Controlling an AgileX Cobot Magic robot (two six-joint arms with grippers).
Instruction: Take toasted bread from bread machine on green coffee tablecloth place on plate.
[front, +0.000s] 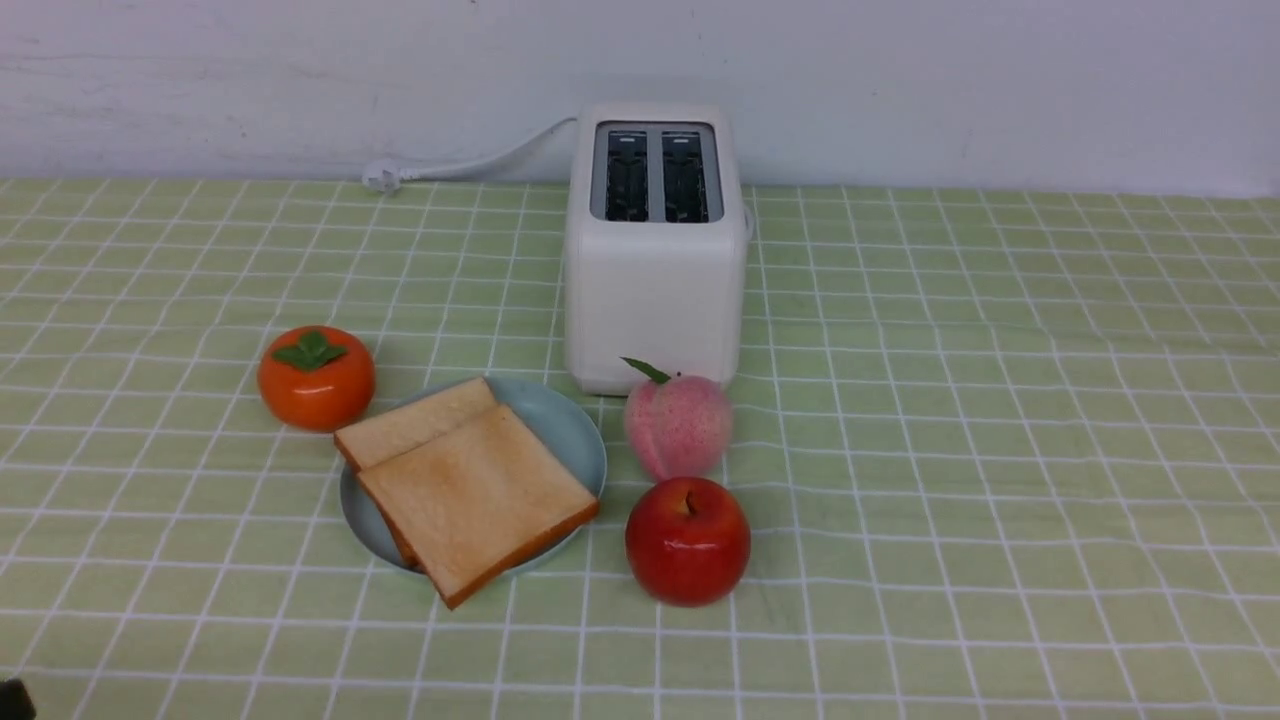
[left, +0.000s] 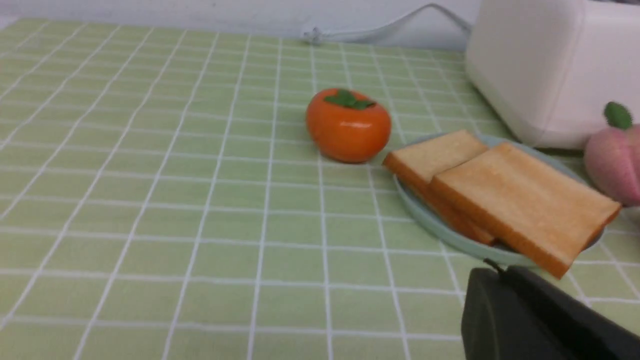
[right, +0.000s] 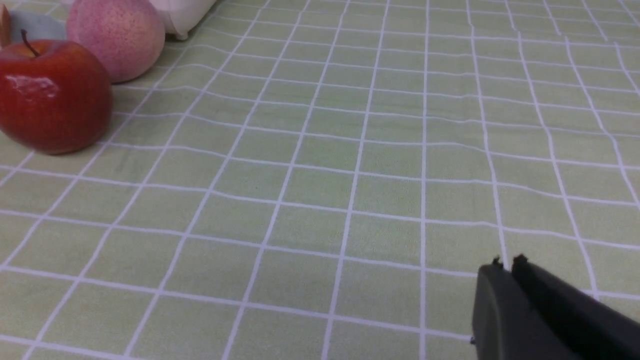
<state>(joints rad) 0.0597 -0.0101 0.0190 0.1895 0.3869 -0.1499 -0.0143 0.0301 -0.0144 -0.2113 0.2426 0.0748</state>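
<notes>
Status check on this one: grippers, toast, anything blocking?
Left gripper and right gripper: jaws shut, empty. Both toast slices overlapping on the plate; toaster slots empty. Nothing in the way.

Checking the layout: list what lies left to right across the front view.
Persimmon → plate with toast → apple. The toaster and peach overlap the apple's span, so they are left out.
</notes>
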